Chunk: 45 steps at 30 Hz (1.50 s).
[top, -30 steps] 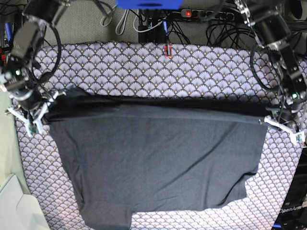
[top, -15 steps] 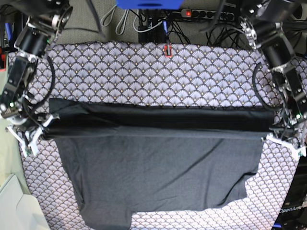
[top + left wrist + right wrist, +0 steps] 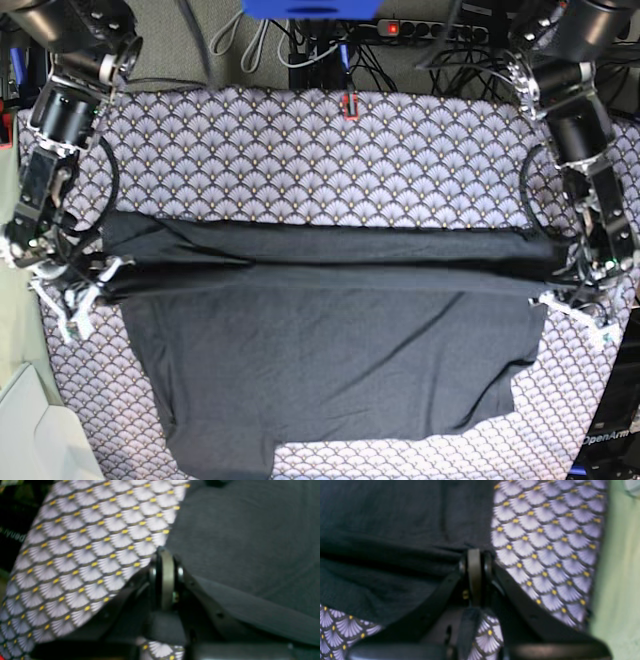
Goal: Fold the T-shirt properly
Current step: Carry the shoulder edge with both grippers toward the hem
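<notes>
The dark charcoal T-shirt (image 3: pixel 330 360) lies spread on the purple-white scallop cloth (image 3: pixel 300 150), its far part lifted and doubled over toward the front as a long band (image 3: pixel 330 255). My right gripper (image 3: pixel 75 300), on the base view's left, is shut on the shirt's left corner; the right wrist view shows its closed jaws (image 3: pixel 475 552) pinching the fabric (image 3: pixel 395 517). My left gripper (image 3: pixel 572 303), on the right, is shut on the other corner; its closed jaws (image 3: pixel 164 553) hold the fabric (image 3: pixel 237 542). No print shows.
A white box (image 3: pixel 35 430) stands off the table's front left corner. A power strip and cables (image 3: pixel 420 30) lie behind the table, with a small red item (image 3: pixel 348 104) at its back edge. Pale green floor (image 3: pixel 615 580) lies beside the cloth's edge.
Both grippers have moved toward the table's front, drawing the held edge of the shirt over its lower part. The doubled band is wider and sits lower in the base view.
</notes>
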Tool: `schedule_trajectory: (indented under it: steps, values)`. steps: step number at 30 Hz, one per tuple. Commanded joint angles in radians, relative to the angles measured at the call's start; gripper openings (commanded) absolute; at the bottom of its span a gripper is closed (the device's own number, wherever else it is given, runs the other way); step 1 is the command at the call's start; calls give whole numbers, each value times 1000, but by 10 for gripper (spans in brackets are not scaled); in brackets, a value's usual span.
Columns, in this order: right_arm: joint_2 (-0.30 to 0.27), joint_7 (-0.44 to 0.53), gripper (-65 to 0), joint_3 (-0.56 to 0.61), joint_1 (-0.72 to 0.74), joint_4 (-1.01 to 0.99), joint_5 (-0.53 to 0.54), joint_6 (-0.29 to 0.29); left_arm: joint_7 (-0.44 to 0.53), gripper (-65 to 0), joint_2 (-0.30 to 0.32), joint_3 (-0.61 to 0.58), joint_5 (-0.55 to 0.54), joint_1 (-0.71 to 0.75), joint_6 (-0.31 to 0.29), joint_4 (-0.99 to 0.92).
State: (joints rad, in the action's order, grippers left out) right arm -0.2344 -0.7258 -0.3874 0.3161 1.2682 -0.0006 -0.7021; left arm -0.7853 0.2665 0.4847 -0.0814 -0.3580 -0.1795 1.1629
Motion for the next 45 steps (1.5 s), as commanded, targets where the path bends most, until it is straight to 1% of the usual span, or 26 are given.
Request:
schedule_trajectory:
  steps: [1,5,9,13,15,16,17,18,20,22,25,27,30,36,39,42,45]
  values:
    - [-20,24,-650,-2,27,9,7,4,17,-646,18,4,-1,-28,7,15]
    - [-20,25,-650,-2,28,0,7,4,22,-646,17,4,-1,-29,7,15]
    - [-20,25,-650,0,30,0,7,4,73,-646,18,2,-1,-29,7,15]
    - [-20,25,-648,1,30,0,7,4,73,-645,20,2,-1,-29,7,15]
    - [-20,24,-626,1,28,0,6,4,69,-642,20,7,-1,-29,7,15]
    - [-20,21,-599,3,28,0,6,4,69,-627,20,7,-1,-29,7,15]
    - [-20,19,-570,3,28,0,6,4,69,-597,20,9,-1,-28,7,15]
    - [-20,19,-535,3,27,0,6,4,69,-554,20,9,-1,-28,7,15]
    - [-20,22,-453,3,27,0,6,4,69,-436,21,9,-1,-23,5,15]
    - [-27,22,-377,3,25,9,6,4,69,-353,21,9,-1,-22,-1,19]
    - [-38,22,-319,1,24,11,6,4,69,-277,21,10,-8,-19,-2,25]
    - [-41,18,-313,-2,21,11,6,4,69,-245,21,10,-10,1,-2,28]
    - [-56,24,-313,-3,-18,12,7,4,69,-235,20,10,-11,41,-2,33]
    - [-55,25,-313,-3,-81,12,11,4,77,-237,-3,12,-13,116,-2,33]
    - [-55,25,-313,-3,-91,12,12,4,79,-237,-8,33,-13,150,-2,33]
    - [-55,25,-313,-3,-105,11,14,4,79,-237,-9,61,-13,155,-1,19]
    - [-53,25,-313,-3,-108,11,14,4,79,-237,-9,61,-13,156,4,19]
